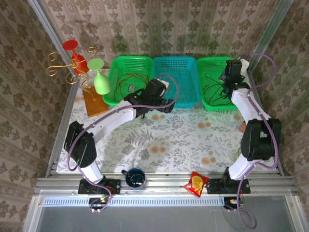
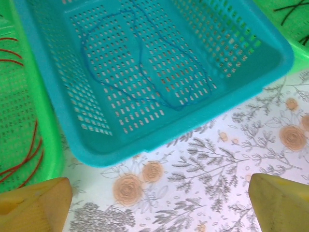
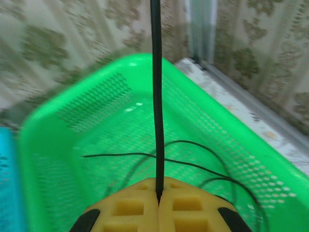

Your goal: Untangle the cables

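1. Close to me, at the near edge, a mug point(image 1: 135, 178) and a snack bag point(image 1: 197, 183) sit well apart from the baskets. I think they are not in the way.
2. A bit farther on, the left gripper point(image 2: 159, 203) hangs over the flowery cloth, just in front of the blue basket point(image 2: 159, 137). Its jaws are wide and hold nothing.
3. Three baskets stand in a row at the far side. The red cable point(image 2: 35, 140) lies in the left green basket point(image 1: 116, 67). The blue cable point(image 2: 143, 72) lies in loose loops in the blue basket. The black cable point(image 3: 156, 72) is in the right green basket point(image 1: 212, 60).
4. The right gripper point(image 3: 158, 195) is over the right green basket. Its jaws are pinched tight on the black cable. One bit runs straight out from the jaws, and the rest curls on the basket floor.
5. The cables look very thin, light and floppy. I think they bend any way you pull and could snag on each other or on the basket holes. The best spot to pinch looks like a single strand, away from where loops cross.
6. The basket walls stand in the way, so a gripper must go over the rim.
7. At the far left, a green glass point(image 1: 100, 79) and a red glass point(image 1: 73, 50) hang on a gold stand point(image 1: 59, 67), just beside the left green basket. They look easy to knock over.
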You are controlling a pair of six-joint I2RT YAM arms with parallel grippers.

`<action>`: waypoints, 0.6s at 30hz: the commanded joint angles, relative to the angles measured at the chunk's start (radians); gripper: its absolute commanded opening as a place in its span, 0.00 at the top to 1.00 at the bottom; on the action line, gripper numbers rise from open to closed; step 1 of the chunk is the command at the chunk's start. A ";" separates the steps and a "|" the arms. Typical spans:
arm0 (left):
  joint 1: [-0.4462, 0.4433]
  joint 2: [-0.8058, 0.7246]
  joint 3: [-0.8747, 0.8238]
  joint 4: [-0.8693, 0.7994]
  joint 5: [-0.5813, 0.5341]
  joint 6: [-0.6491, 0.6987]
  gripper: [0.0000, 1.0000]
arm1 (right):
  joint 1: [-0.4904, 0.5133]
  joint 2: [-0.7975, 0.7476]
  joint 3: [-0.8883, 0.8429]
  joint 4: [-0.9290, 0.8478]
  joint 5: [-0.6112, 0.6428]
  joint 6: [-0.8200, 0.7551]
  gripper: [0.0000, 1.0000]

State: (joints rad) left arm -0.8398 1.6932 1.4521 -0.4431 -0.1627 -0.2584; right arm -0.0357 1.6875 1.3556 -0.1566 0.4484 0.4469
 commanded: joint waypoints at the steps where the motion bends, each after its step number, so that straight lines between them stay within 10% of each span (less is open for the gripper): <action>1: -0.026 -0.018 -0.015 0.033 -0.030 -0.061 0.05 | -0.008 0.048 0.074 -0.069 0.166 -0.048 1.00; 18: -0.071 -0.023 -0.008 0.016 -0.052 -0.087 0.04 | -0.047 0.455 0.385 -0.472 -0.108 -0.043 1.00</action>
State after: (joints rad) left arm -0.9035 1.6932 1.4460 -0.4187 -0.1894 -0.3225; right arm -0.0811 2.1063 1.6920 -0.4896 0.3828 0.3958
